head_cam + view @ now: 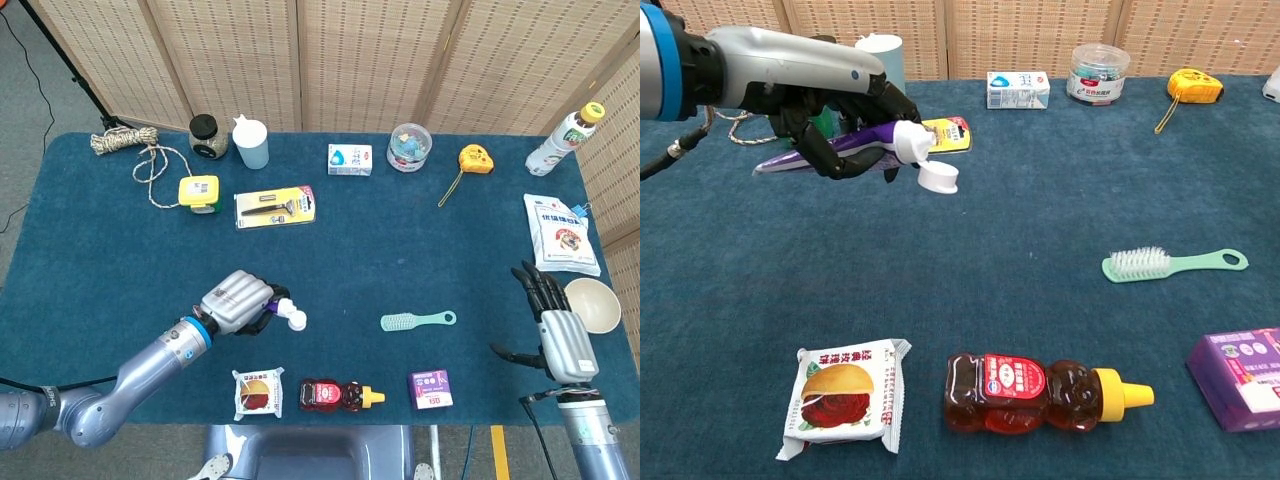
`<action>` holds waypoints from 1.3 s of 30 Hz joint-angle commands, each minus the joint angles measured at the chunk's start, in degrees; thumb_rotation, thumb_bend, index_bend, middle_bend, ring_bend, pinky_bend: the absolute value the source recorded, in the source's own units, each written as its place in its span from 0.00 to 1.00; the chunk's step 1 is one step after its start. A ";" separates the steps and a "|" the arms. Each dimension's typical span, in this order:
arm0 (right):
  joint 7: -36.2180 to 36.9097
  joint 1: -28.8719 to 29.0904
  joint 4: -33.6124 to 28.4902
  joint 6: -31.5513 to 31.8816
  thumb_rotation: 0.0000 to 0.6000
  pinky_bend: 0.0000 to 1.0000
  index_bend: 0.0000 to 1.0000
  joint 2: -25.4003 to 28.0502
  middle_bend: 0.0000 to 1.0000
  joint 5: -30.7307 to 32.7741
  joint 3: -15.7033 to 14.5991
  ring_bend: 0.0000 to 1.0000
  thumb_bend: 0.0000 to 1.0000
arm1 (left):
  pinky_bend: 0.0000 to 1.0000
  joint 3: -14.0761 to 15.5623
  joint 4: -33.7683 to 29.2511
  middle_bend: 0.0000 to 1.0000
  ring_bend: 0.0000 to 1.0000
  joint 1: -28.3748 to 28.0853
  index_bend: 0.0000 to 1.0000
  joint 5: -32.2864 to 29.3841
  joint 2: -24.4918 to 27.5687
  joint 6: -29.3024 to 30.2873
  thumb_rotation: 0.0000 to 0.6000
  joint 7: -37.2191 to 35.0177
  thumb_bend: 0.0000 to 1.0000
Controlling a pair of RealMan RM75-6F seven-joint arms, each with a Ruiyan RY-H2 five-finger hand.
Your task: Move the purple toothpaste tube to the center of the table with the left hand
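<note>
Above the table (120, 260), left of centre: left hand (238, 301) grasping the tube (840, 150).
Fingers (835, 160) curl round the purple tube, which lies roughly level, raised off the cloth in the chest view; its white flip cap (937, 177) hangs open at the end pointing toward the robot's right; the brush (417, 320) lies well to the right of that hand, apart from it; the snack packet (258, 392) and honey bottle (340, 396) lie nearer the robot than the hand; the razor pack (276, 206) lies beyond it; right hand (560, 330) sits at the far right edge, fingers spread and holding nothing, just beside the bowl (598, 304).
</note>
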 commanded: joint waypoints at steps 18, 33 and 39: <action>1.73 4.60 1.64 -3.88 1.00 0.00 0.00 -6.31 0.00 -0.17 -0.29 0.00 0.00 | 0.42 -0.18 0.44 0.42 0.43 -14.21 0.44 -17.99 -4.94 1.31 1.00 0.70 1.00; 1.49 7.70 3.94 -6.81 1.00 0.00 0.00 -10.82 0.00 0.58 -0.48 0.00 0.00 | 0.42 -1.51 3.61 0.43 0.44 -20.85 0.45 -27.05 -8.07 1.91 1.00 -2.11 1.00; 1.29 8.81 4.24 -7.75 1.00 0.00 0.00 -11.96 0.00 0.92 -0.24 0.00 0.00 | 0.42 -1.75 4.95 0.43 0.44 -22.41 0.45 -28.94 -9.66 2.18 1.00 -2.81 1.00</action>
